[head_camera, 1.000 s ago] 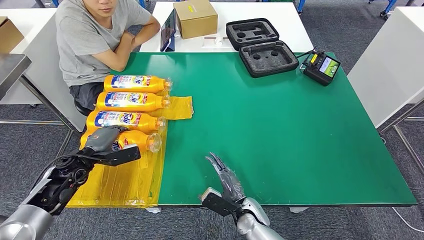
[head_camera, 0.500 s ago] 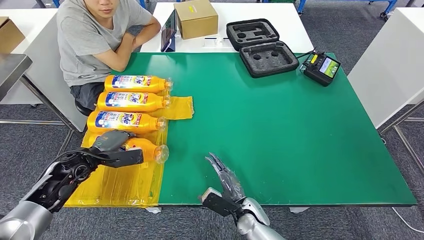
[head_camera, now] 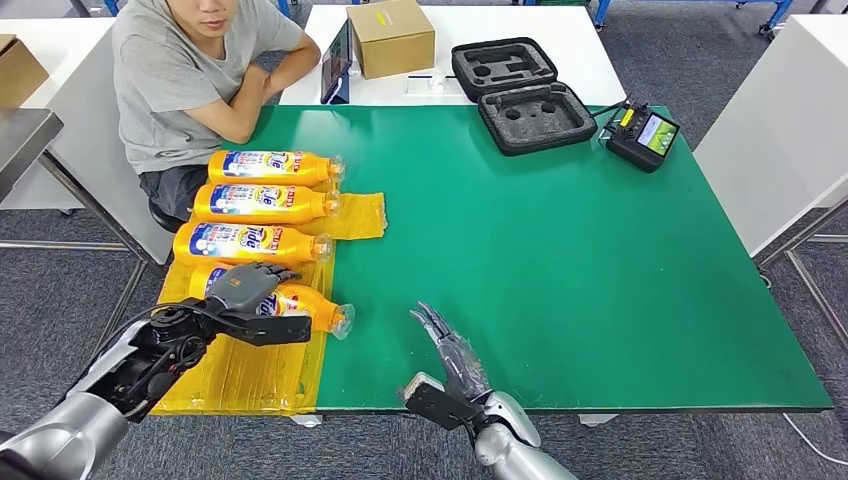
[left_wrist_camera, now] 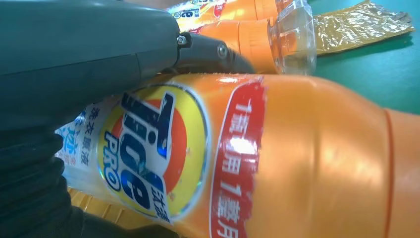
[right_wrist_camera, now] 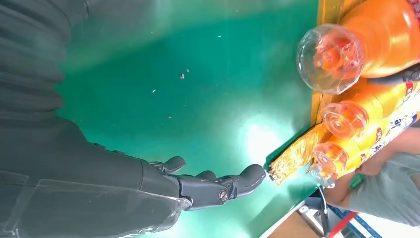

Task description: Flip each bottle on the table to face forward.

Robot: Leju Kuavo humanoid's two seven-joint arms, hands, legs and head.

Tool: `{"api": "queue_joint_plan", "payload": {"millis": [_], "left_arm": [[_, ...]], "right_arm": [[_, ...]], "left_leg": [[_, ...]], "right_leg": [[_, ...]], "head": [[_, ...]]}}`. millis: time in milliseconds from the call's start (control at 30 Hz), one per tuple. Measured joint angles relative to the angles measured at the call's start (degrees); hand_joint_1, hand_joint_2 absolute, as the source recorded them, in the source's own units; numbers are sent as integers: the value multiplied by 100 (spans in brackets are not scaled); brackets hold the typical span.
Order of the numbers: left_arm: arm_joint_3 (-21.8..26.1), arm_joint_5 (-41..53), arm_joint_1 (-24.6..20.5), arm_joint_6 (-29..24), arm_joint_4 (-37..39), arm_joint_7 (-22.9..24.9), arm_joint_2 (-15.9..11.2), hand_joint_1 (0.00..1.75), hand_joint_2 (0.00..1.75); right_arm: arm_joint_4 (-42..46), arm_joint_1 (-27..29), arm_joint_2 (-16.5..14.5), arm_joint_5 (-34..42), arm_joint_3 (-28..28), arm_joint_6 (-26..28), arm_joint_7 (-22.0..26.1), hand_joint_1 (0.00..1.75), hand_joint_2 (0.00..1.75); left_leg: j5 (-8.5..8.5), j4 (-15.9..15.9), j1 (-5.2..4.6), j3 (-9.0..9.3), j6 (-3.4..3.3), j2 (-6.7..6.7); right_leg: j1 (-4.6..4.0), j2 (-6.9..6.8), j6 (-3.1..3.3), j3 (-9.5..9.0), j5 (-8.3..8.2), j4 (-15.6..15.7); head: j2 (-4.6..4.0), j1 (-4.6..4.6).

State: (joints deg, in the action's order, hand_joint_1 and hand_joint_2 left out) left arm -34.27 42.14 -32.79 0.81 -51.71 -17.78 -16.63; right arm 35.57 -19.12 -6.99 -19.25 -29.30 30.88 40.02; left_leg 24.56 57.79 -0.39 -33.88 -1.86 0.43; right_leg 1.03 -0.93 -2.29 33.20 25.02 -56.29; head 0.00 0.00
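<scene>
Four orange Tide bottles lie on their sides at the table's left, caps pointing right. Three of them show their blue-and-yellow labels upward. My left hand grips the nearest bottle from above, its clear cap reaching past the yellow sheet onto the green. The left wrist view shows this bottle close up with its Tide PRO label beside my thumb. My right hand rests open on the green table near the front edge, fingers stretched out, empty.
A crinkled yellow plastic sheet lies under the bottles. A person sits at the far left corner with arms folded. At the back stand a cardboard box, an open black foam case and a remote controller.
My left hand has drawn the nearest bottle to the right and toward the front edge, turning it so more of the label shows. The right hand has stayed put.
</scene>
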Motion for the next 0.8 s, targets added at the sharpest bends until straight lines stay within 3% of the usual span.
{"api": "queue_joint_plan", "payload": {"millis": [800], "left_arm": [[-208,196,-283,-230,556,77,268,0,175]], "right_arm": [[615,98,224,209,-223,214,0,0,175]], "left_leg": [[-4,0,0,5,3,-3]], "right_leg": [[0,-2,0,-8,0,0]], "head": [[0,0]]}}
